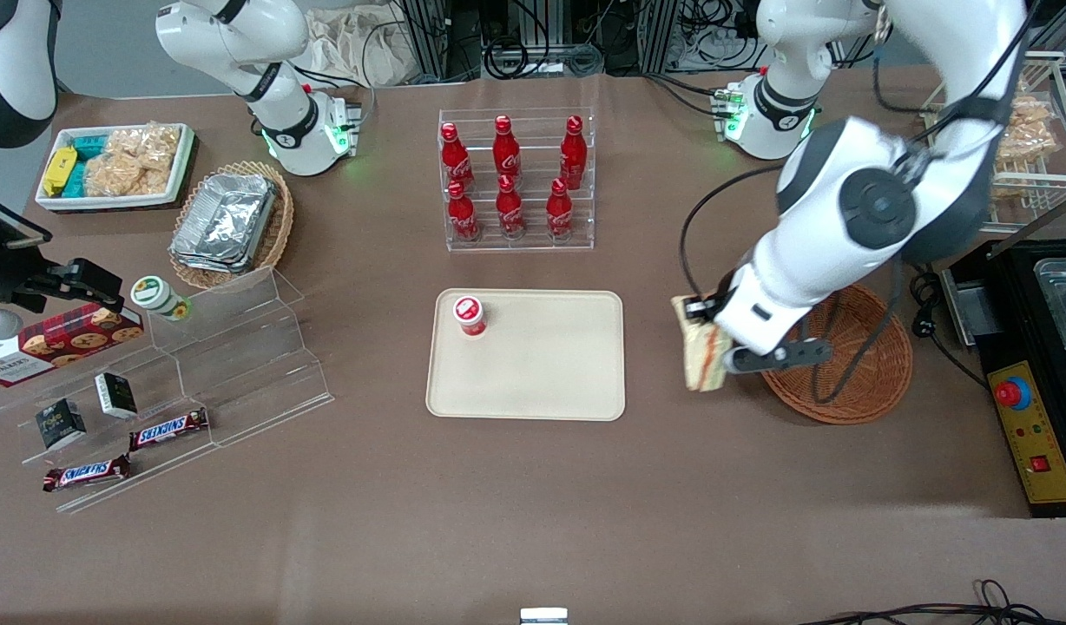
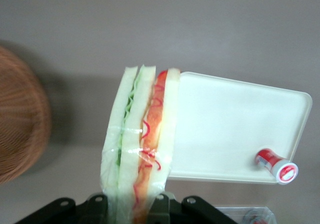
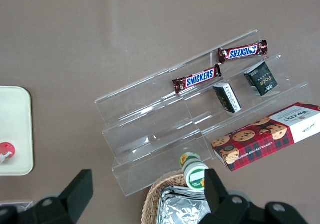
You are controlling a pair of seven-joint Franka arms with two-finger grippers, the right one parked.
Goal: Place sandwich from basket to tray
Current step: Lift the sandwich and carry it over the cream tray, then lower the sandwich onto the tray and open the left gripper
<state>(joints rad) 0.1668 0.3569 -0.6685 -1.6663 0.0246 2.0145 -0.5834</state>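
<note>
Sandwich (image 2: pixel 141 144) base hidden in end effector (image 2: pixel 127 206) grip.

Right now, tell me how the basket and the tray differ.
The basket is round, reddish-brown woven wicker; the tray is flat, rectangular, smooth beige plastic. The basket looks empty where it shows, while the tray carries a small red bottle. The basket is partly covered by the arm; the tray is in full view. The gripper, shut on the sandwich, hangs between them. Both rest on the brown table.
</note>
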